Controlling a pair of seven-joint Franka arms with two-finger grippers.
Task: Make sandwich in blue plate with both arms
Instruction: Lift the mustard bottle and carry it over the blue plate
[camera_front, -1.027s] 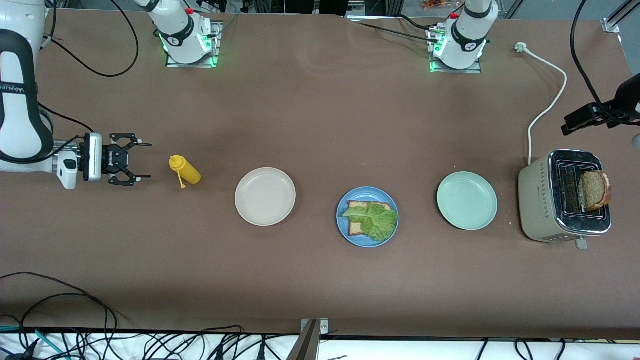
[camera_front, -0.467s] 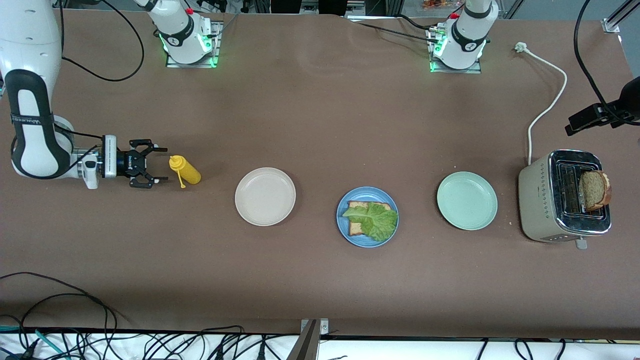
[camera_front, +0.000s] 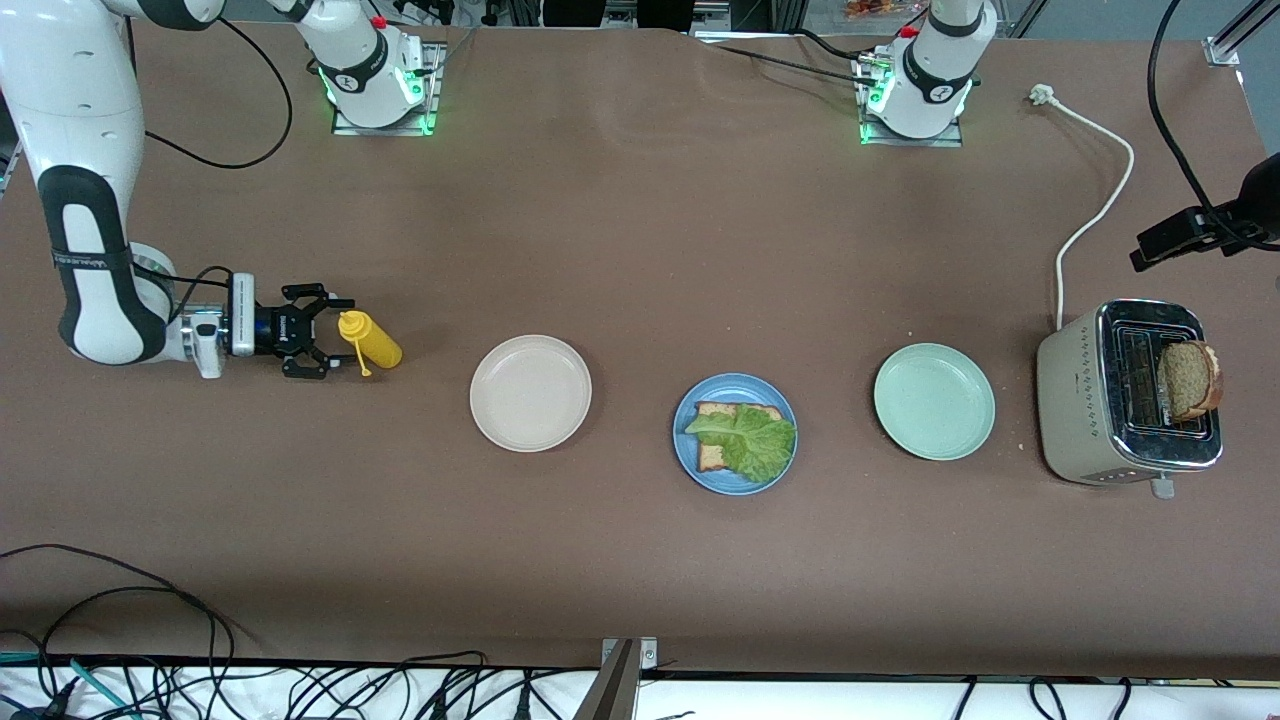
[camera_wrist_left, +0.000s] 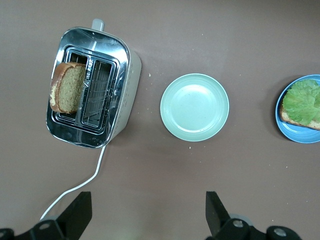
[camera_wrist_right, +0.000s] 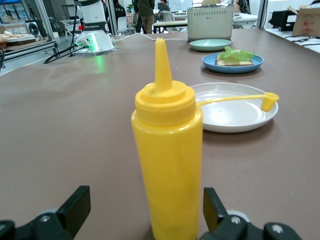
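Task approx half done, judging by layout. Blue plate (camera_front: 735, 434) sits mid-bench between cream plate (camera_front: 530, 393) and mint plate (camera_front: 934, 401); on it, one bread slice (camera_front: 712, 455) w/ lettuce leaf (camera_front: 748, 440) on top. Second bread slice (camera_front: 1190, 380) is upright in toaster (camera_front: 1130, 392) at the left arm's end of the bench, at 3 o'clock from the blue plate. Left to do: sauce (prob.), then top slice onto lettuce.

Right gripper (camera_front: 335, 335), fingers spread wide, is low at the yellow squeeze bottle (camera_front: 372, 340), fingers either side of its cap end, not pinching yet. Bottle stands w/ cap flipped open on its tether, at 9 o'clock from the cream plate.

Left gripper (camera_wrist_left: 149, 214) also spread, holding nothing, high over bench near toaster and mint plate; that arm waits.

Vs earlier frames: right gripper has advanced toward 3 o'clock, from well apart to around the bottle. Bottle, plates, bread unmoved.
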